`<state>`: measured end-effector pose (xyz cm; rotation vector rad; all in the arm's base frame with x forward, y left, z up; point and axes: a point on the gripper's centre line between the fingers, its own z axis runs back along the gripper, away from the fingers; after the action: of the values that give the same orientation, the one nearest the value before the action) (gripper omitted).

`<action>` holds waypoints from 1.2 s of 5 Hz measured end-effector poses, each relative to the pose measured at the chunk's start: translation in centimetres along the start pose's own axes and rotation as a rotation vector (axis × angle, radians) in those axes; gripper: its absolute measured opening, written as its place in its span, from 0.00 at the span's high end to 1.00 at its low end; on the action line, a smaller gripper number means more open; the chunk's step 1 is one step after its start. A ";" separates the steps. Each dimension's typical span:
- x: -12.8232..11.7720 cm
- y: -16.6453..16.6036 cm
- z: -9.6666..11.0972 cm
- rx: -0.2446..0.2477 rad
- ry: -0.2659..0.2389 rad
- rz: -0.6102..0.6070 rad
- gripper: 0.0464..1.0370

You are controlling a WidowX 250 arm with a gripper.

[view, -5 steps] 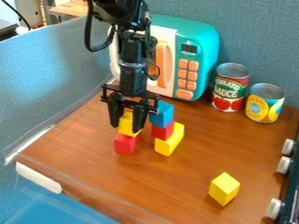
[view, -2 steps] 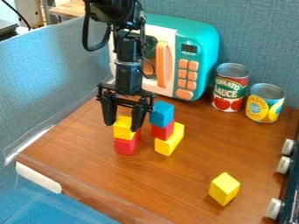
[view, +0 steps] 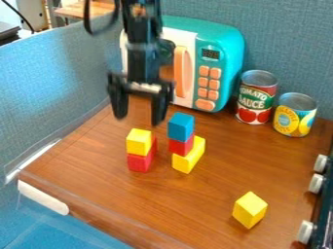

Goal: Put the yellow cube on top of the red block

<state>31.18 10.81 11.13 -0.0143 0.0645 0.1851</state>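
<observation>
The gripper (view: 138, 119) hangs above and behind the left stack, open, with nothing between its fingers. Below it a yellow cube (view: 138, 141) rests upright on top of a red block (view: 139, 162), touching it. Some air separates the fingertips from the cube's top.
Just right of that pair stands a stack with a blue cube (view: 181, 127) on a red block (view: 181, 146) on a yellow block (view: 189, 158). Another yellow cube (view: 249, 210) lies at front right. A teal toy microwave (view: 224, 58) and two cans (view: 257, 97) stand behind.
The gripper was around the yellow cube and has opened wider and risen off it. The cube has stayed on the red block.
</observation>
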 end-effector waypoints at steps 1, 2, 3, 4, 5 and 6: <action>-1.6 -0.5 3.4 0.054 -0.062 -0.061 0.04; -2.9 -1.7 4.2 0.073 -0.053 -0.127 0.04; -2.5 -3.9 1.9 0.055 0.002 -0.227 0.04; -2.9 -7.4 -0.8 0.076 0.050 -0.402 0.04; -3.4 -9.5 -2.3 0.096 0.051 -0.465 0.04; -3.5 -9.8 -2.6 0.109 0.046 -0.459 0.04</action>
<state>29.37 0.52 8.85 0.0753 0.1151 -0.2780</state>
